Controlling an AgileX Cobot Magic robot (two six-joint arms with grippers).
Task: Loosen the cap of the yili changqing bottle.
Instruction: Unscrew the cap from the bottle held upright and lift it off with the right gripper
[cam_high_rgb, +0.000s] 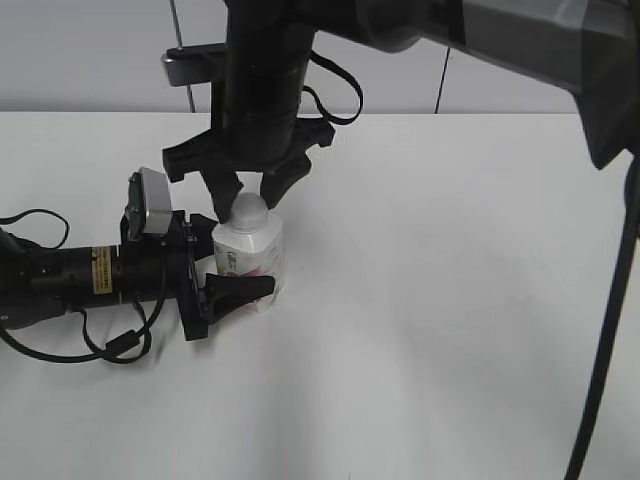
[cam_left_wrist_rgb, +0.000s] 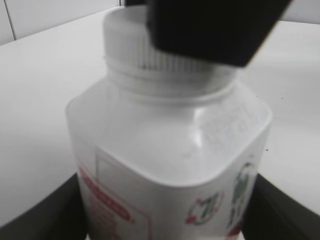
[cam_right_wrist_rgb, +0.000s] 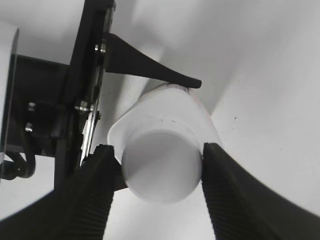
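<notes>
The yili changqing bottle (cam_high_rgb: 252, 258) stands upright on the white table, white and squarish with a pink-red label. It fills the left wrist view (cam_left_wrist_rgb: 170, 165). My left gripper (cam_high_rgb: 232, 282) reaches in from the left and is shut on the bottle's body, one finger on each side. The white cap (cam_high_rgb: 248, 209) sits on the bottle's neck; it also shows in the left wrist view (cam_left_wrist_rgb: 127, 42) and, from above, in the right wrist view (cam_right_wrist_rgb: 161, 166). My right gripper (cam_right_wrist_rgb: 159, 165) comes down from above and is closing on the cap, its two fingers on opposite sides.
The white table (cam_high_rgb: 450, 300) spreads all round the bottle. The left arm's body and black cables (cam_high_rgb: 60, 285) lie low along the table at the left. The right arm (cam_high_rgb: 270, 80) hangs over the bottle from the upper right. A pale wall stands behind.
</notes>
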